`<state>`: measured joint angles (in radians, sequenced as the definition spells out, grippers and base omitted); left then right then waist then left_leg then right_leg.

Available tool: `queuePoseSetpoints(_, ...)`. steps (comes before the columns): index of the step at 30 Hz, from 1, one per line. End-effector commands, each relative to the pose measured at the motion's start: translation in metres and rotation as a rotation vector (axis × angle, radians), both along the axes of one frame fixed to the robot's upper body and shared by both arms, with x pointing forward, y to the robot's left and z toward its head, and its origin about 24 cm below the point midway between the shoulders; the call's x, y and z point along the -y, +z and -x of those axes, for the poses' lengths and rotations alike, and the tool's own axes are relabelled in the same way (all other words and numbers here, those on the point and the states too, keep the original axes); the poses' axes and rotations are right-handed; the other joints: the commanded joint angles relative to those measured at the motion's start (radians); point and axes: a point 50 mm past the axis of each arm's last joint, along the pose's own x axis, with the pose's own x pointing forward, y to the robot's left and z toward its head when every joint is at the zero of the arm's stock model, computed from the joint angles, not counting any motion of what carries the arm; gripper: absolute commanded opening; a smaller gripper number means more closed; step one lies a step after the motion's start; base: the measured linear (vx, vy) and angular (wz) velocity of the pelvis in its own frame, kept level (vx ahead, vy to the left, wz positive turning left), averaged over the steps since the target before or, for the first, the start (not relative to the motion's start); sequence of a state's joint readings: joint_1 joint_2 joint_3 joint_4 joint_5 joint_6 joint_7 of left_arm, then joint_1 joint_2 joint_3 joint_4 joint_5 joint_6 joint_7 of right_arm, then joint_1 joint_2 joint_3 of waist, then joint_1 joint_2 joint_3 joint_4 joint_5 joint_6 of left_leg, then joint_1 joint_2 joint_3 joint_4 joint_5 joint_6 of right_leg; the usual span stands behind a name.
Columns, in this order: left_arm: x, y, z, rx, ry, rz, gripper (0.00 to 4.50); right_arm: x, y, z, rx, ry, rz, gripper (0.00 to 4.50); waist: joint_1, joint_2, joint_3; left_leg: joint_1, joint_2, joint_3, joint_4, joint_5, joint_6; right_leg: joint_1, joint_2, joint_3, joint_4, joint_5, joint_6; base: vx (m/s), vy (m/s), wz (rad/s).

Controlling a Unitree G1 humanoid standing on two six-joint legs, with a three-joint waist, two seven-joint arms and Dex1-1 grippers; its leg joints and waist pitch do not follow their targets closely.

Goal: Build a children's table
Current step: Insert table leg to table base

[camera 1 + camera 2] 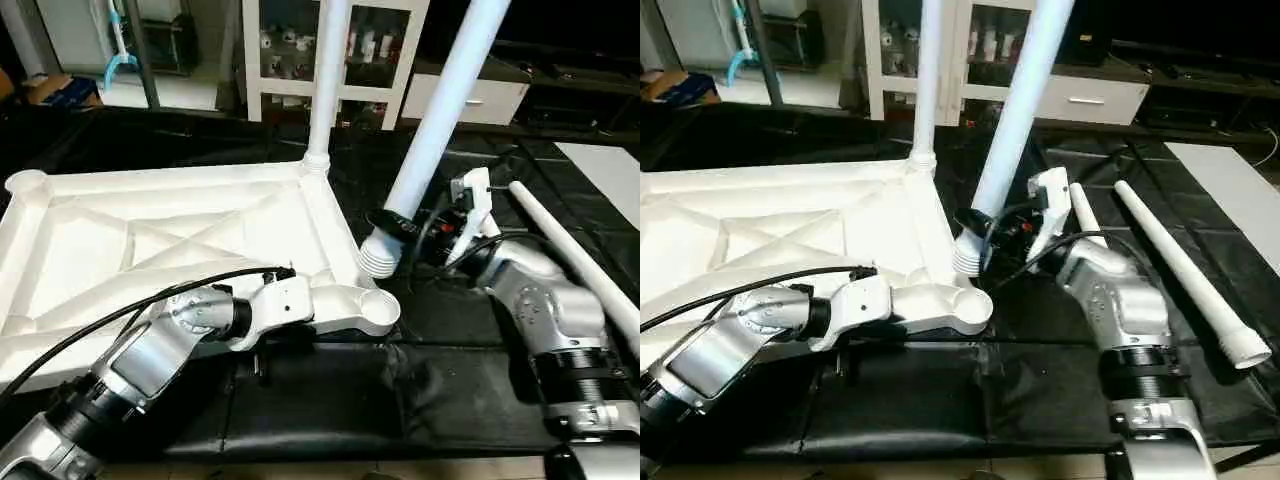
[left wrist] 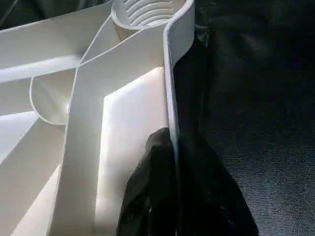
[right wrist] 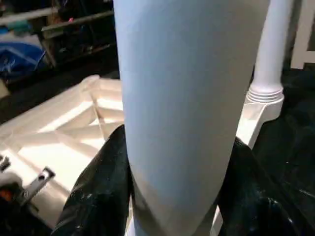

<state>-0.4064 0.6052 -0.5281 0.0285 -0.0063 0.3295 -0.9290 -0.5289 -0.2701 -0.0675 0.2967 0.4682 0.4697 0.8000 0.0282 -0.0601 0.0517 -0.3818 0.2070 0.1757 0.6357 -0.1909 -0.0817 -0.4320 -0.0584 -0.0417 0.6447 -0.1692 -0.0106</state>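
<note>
A: The left claw (image 2: 172,196) is clamped on the tabletop (image 1: 150,230) rim; the right claw (image 3: 177,196) grips a tilted leg (image 1: 440,120) by the near-right socket (image 1: 378,305).

B: It should straighten the leg over that socket before twisting.

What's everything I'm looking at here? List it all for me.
table top: 1, white, ribbed underside up on the black mat
screwed-in leg: 1, white, upright in the far corner socket
held leg: 1, white, tilted, threaded end near the near corner socket
loose legs: 2, white, lying on the mat at right
cabinet: 1, white, behind
left gripper: 1, black, pinching the top's rim
right gripper: 1, black, around the held leg
</note>
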Motion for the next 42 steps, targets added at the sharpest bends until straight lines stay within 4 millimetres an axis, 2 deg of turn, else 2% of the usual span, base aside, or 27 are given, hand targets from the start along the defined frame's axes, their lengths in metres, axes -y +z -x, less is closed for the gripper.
queuePoseSetpoints(1,-0.014,-0.024,0.013,-0.118,0.013,-0.087,0.00,0.007,0.000,-0.002,-0.018,-0.036,-0.020,1.88,-0.005,0.010,-0.063,0.012,0.015,-0.008,-0.087,-0.254,-0.037,0.052,-0.057,0.037,-0.092,-0.361,-0.139,0.000,0.000,0.00)
queuePoseSetpoints(2,-0.025,-0.020,0.013,-0.133,0.039,-0.093,0.00,0.004,-0.005,0.001,-0.037,-0.007,-0.020,1.88,-0.006,0.011,-0.063,0.013,0.015,-0.007,-0.086,-0.254,-0.038,0.050,-0.056,0.036,-0.092,-0.354,-0.142,0.000,0.000,0.00)
queuePoseSetpoints(4,-0.031,-0.018,0.014,-0.142,0.056,-0.096,0.00,0.001,-0.008,0.003,-0.050,0.023,-0.026,1.88,-0.011,0.012,-0.063,0.013,0.014,-0.007,-0.086,-0.261,-0.033,0.050,-0.054,0.037,-0.093,-0.352,-0.146,0.000,0.000,0.00)
queuePoseSetpoints(5,-0.036,-0.016,0.015,-0.148,0.068,-0.100,0.00,-0.001,-0.010,0.005,-0.061,0.047,-0.033,1.88,-0.015,0.001,-0.062,0.012,0.014,-0.005,-0.086,-0.262,-0.029,0.050,-0.053,0.036,-0.095,-0.358,-0.145,0.000,0.000,0.00)
queuePoseSetpoints(6,-0.041,-0.015,0.017,-0.152,0.079,-0.110,0.00,-0.003,-0.012,0.007,-0.073,0.074,-0.037,1.88,-0.016,0.008,-0.060,0.015,0.015,-0.007,-0.087,-0.272,-0.028,0.048,-0.055,0.036,-0.095,-0.382,-0.143,0.000,0.000,0.00)
queuePoseSetpoints(7,-0.047,-0.014,0.018,-0.156,0.095,-0.117,0.00,-0.006,-0.015,0.009,-0.093,0.111,-0.035,1.88,-0.023,0.009,-0.060,0.012,0.015,-0.010,-0.087,-0.283,-0.028,0.049,-0.055,0.034,-0.095,-0.398,-0.142,0.000,0.000,0.00)
queuePoseSetpoints(8,-0.053,-0.013,0.022,-0.163,0.112,-0.126,0.00,-0.010,-0.020,0.012,-0.112,0.153,-0.022,1.88,-0.025,0.001,-0.056,0.007,0.015,-0.012,-0.090,-0.290,-0.026,0.050,-0.058,0.033,-0.097,-0.436,-0.130,0.000,0.000,0.00)
queuePoseSetpoints(9,-0.055,-0.013,0.024,-0.167,0.119,-0.128,0.00,-0.013,-0.021,0.013,-0.121,0.170,-0.022,1.88,-0.026,0.003,-0.057,0.007,0.016,-0.014,-0.091,-0.300,-0.029,0.050,-0.059,0.032,-0.097,-0.454,-0.126,0.000,0.000,0.00)
queuePoseSetpoints(10,-0.055,-0.013,0.026,-0.171,0.125,-0.129,0.00,-0.015,-0.023,0.013,-0.128,0.181,-0.026,1.88,-0.032,-0.002,-0.054,0.005,0.014,-0.015,-0.090,-0.310,-0.027,0.048,-0.061,0.031,-0.102,-0.498,-0.112,0.000,0.000,0.00)
queuePoseSetpoints(11,-0.055,-0.013,0.027,-0.169,0.131,-0.129,0.00,-0.017,-0.024,0.014,-0.133,0.187,-0.030,1.88,-0.032,0.001,-0.053,0.009,0.015,-0.016,-0.090,-0.317,-0.029,0.044,-0.061,0.031,-0.106,-0.517,-0.106,0.000,0.000,0.00)
queuePoseSetpoints(12,-0.055,-0.013,0.027,-0.167,0.137,-0.128,0.00,-0.018,-0.024,0.014,-0.137,0.191,-0.034,1.88,-0.034,-0.011,-0.053,0.010,0.015,-0.014,-0.088,-0.322,-0.029,0.041,-0.061,0.031,-0.109,-0.533,-0.099,0.000,0.000,0.00)
queuePoseSetpoints(13,-0.053,-0.013,0.028,-0.163,0.146,-0.118,0.00,-0.021,-0.025,0.014,-0.143,0.205,-0.051,1.88,-0.034,-0.003,-0.054,0.015,0.016,-0.016,-0.087,-0.332,-0.034,0.035,-0.063,0.033,-0.112,-0.551,-0.090,0.000,0.000,0.00)
queuePoseSetpoints(14,-0.049,-0.013,0.028,-0.163,0.145,-0.108,0.00,-0.023,-0.025,0.014,-0.147,0.211,-0.059,1.88,-0.038,-0.015,-0.053,0.016,0.017,-0.016,-0.090,-0.336,-0.034,0.036,-0.060,0.032,-0.112,-0.533,-0.094,0.000,0.000,0.00)
queuePoseSetpoints(15,-0.046,-0.014,0.028,-0.163,0.140,-0.098,0.00,-0.024,-0.026,0.014,-0.152,0.216,-0.064,1.88,-0.037,-0.013,-0.053,0.015,0.017,-0.018,-0.092,-0.336,-0.034,0.038,-0.060,0.031,-0.109,-0.528,-0.094,0.000,0.000,0.00)
queuePoseSetpoints(16,-0.046,-0.014,0.028,-0.163,0.140,-0.097,0.00,-0.024,-0.026,0.014,-0.152,0.216,-0.065,1.88,-0.037,-0.010,-0.053,0.019,0.017,-0.018,-0.093,-0.346,-0.036,0.035,-0.059,0.031,-0.110,-0.526,-0.096,0.000,0.000,0.00)
queuePoseSetpoints(17,-0.039,-0.013,0.029,-0.165,0.126,-0.078,0.00,-0.024,-0.027,0.013,-0.165,0.221,-0.076,1.88,-0.038,-0.023,-0.049,0.019,0.018,-0.017,-0.094,-0.351,-0.032,0.033,-0.059,0.031,-0.112,-0.526,-0.096,0.000,0.000,0.00)
queuePoseSetpoints(19,-0.033,-0.012,0.028,-0.159,0.107,-0.066,0.00,-0.023,-0.030,0.011,-0.182,0.213,-0.085,1.88,-0.038,-0.021,-0.048,0.022,0.018,-0.016,-0.095,-0.355,-0.032,0.029,-0.060,0.032,-0.114,-0.517,-0.102,0.000,0.000,0.00)
queuePoseSetpoints(21,-0.030,-0.011,0.028,-0.156,0.100,-0.062,0.00,-0.022,-0.032,0.010,-0.205,0.209,-0.100,1.88,-0.038,-0.017,-0.048,0.025,0.020,-0.018,-0.098,-0.366,-0.036,0.031,-0.060,0.030,-0.112,-0.499,-0.111,0.000,0.000,0.00)
queuePoseSetpoints(22,-0.030,-0.011,0.028,-0.154,0.097,-0.065,0.00,-0.021,-0.035,0.010,-0.215,0.215,-0.092,1.88,-0.039,-0.021,-0.045,0.025,0.021,-0.018,-0.101,-0.371,-0.037,0.030,-0.060,0.031,-0.114,-0.490,-0.114,0.000,0.000,0.00)
queuePoseSetpoints(24,-0.030,-0.011,0.027,-0.152,0.093,-0.070,0.00,-0.020,-0.038,0.011,-0.225,0.220,-0.073,1.88,-0.038,-0.020,-0.044,0.028,0.021,-0.018,-0.100,-0.381,-0.039,0.030,-0.061,0.031,-0.114,-0.488,-0.118,0.000,0.000,0.00)
queuePoseSetpoints(25,-0.029,-0.011,0.028,-0.150,0.084,-0.073,0.00,-0.018,-0.046,0.013,-0.239,0.219,-0.033,1.88,-0.038,-0.021,-0.040,0.032,0.021,-0.019,-0.102,-0.408,-0.043,0.031,-0.064,0.031,-0.119,-0.523,-0.112,0.000,0.000,0.00)
queuePoseSetpoints(27,-0.026,-0.008,0.026,-0.137,0.080,-0.053,0.00,-0.013,-0.053,0.016,-0.272,0.207,-0.045,1.88,-0.036,-0.022,-0.042,0.033,0.022,-0.020,-0.103,-0.399,-0.045,0.033,-0.066,0.032,-0.120,-0.517,-0.109,0.000,0.000,0.00)
queuePoseSetpoints(30,-0.025,-0.007,0.024,-0.131,0.080,-0.051,0.00,-0.012,-0.057,0.019,-0.290,0.217,-0.051,1.88,-0.032,-0.023,-0.047,0.033,0.022,-0.018,-0.108,-0.365,-0.040,0.040,-0.064,0.032,-0.117,-0.450,-0.123,0.000,0.000,0.00)
queuePoseSetpoints(38,-0.025,-0.005,0.019,-0.107,0.078,-0.063,0.00,-0.007,-0.040,0.029,-0.276,0.301,-0.116,1.88,-0.020,-0.025,-0.046,0.037,0.024,-0.015,-0.110,-0.361,-0.033,0.040,-0.064,0.035,-0.121,-0.452,-0.121,0.000,0.000,0.00)
queuePoseSetpoints(40,-0.025,-0.005,0.018,-0.102,0.075,-0.062,0.00,-0.005,-0.039,0.031,-0.274,0.313,-0.118,1.88,-0.021,-0.026,-0.045,0.033,0.024,-0.018,-0.112,-0.362,-0.035,0.044,-0.064,0.033,-0.122,-0.466,-0.116,0.000,0.000,0.00)
queuePoseSetpoints(42,-0.023,-0.005,0.017,-0.099,0.067,-0.061,0.00,-0.004,-0.039,0.034,-0.267,0.329,-0.092,1.88,-0.022,-0.027,-0.042,0.034,0.022,-0.019,-0.110,-0.383,-0.036,0.040,-0.067,0.031,-0.129,-0.524,-0.099,0.000,0.000,0.00)
